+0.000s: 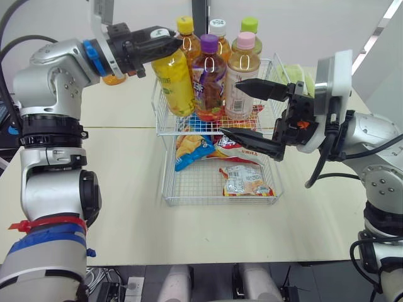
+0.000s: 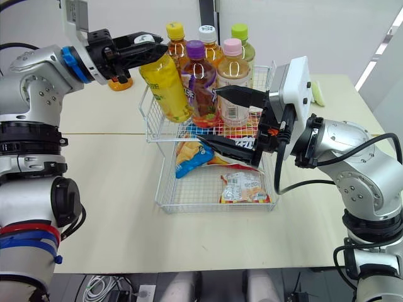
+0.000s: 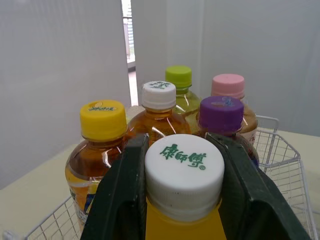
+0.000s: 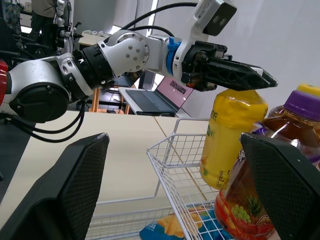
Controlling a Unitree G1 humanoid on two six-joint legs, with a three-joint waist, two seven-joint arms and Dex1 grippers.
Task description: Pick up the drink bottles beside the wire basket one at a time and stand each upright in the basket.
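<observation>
Seven drink bottles, two wire baskets one above the other, and two robot arms over a pale worktop.
The left arm's fingers clamp the neck of a tilted yellow bottle, its base inside the left end of the upper basket. Five more bottles stand upright there, with a yellow cap, purple cap, white cap, pink cap and green cap. The lower basket holds at least three snack packets. The right arm's fingers are spread wide and empty, in front of the baskets' right side.
</observation>
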